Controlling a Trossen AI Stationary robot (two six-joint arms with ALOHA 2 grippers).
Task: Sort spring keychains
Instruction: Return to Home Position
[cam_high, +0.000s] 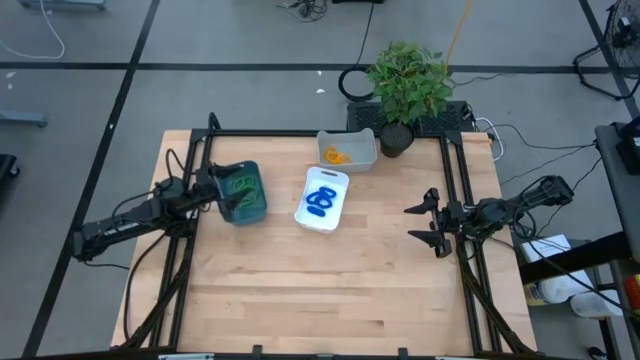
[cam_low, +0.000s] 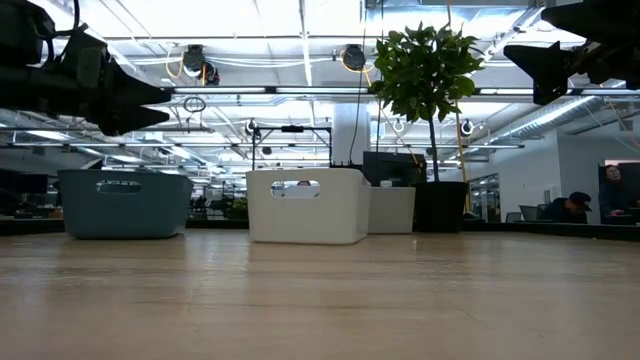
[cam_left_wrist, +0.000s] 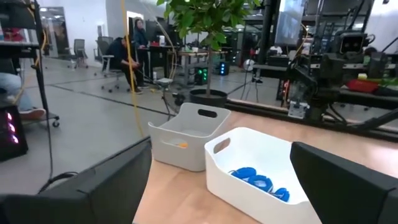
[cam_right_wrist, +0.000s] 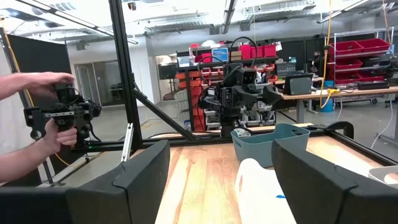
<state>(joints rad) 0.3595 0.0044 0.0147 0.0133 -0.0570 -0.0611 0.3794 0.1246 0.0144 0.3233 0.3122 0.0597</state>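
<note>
green spring keychains (cam_high: 240, 186): coiled loops heaped in the blue bin (cam_high: 256, 205), left part of table | blue spring keychains (cam_high: 321, 200): several coils bunched in the white bin (cam_high: 340, 180), mid-table | orange-yellow spring keychains (cam_high: 336, 156): small cluster in the pale grey bin (cam_high: 363, 148), just behind the white bin

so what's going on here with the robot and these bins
Sorting looks done: green spring keychains lie in the blue bin, blue keychains in the white bin, orange keychains in the grey bin. The left gripper hovers open and empty by the blue bin, the right gripper open too, over the table.
</note>
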